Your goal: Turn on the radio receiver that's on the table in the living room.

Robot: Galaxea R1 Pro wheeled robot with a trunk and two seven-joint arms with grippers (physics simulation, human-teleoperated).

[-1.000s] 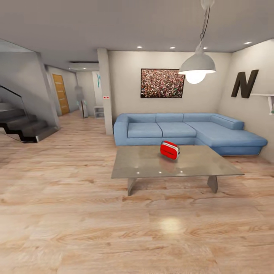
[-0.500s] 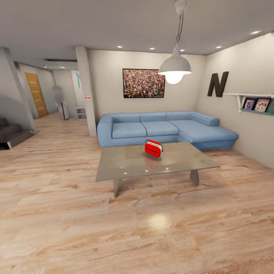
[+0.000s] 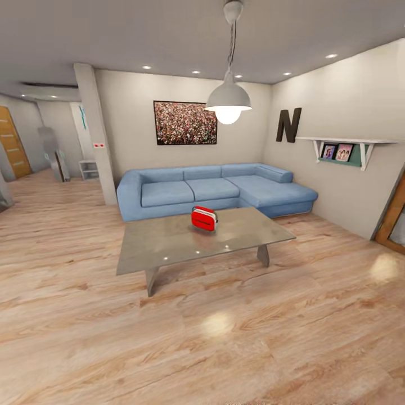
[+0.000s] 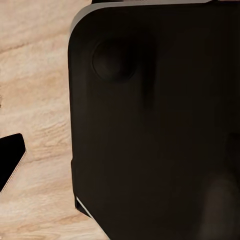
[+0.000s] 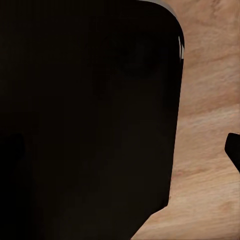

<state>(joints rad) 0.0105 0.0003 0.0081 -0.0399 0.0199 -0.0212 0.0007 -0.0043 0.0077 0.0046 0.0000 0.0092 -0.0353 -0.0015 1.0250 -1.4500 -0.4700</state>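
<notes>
Black letter "N" (image 3: 288,125) above sofa (image 3: 214,190)

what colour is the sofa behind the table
Light blue; the sofa shows best in the head view.

A: What do the wrist cameras give of the robot's own body?
B: In the left wrist view, a broad matte black rounded-corner body panel (image 4: 150,125) sits close before the lens, with a shallow round dimple near one corner.
A: And the right wrist view?
B: A similar dark, rounded slab (image 5: 90,115), very near.
A: Jaws wide or closed?
B: Cannot tell; small black tips at the picture edges are too cropped to identify
</notes>
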